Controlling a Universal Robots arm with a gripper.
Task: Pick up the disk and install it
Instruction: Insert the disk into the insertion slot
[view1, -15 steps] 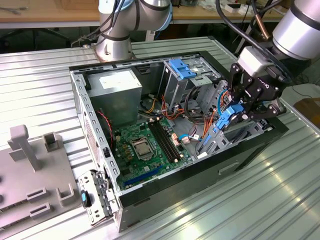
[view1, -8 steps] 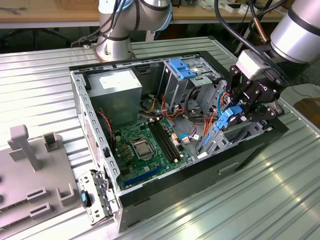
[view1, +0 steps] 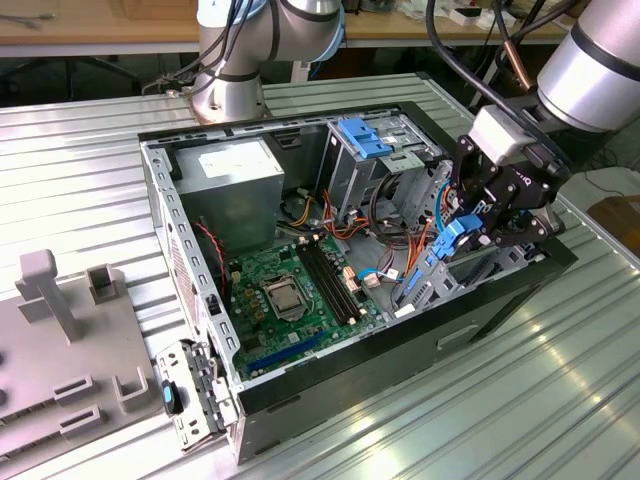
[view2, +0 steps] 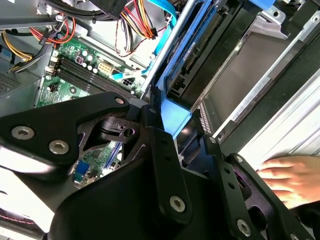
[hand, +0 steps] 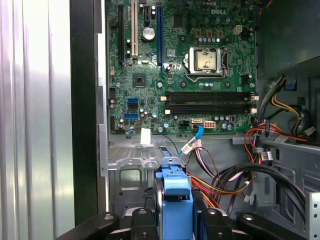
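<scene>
Claw (view1: 482, 230) clamps the disk (view1: 447, 243), seemingly at the drive bay's (view2: 245, 65) edge.

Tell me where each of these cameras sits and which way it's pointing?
Exterior view: off the arm, looking down into the open computer case; shows the arm and fingers gripping the disk.
First wrist view: on the wrist, facing the motherboard, with the fingers clamped on the disk.
Second wrist view: on the wrist, looking past the fingers towards the drive bay; a person's hand lies beside the case.
Shared: all three show the motherboard and the disk's blue rail.
</scene>
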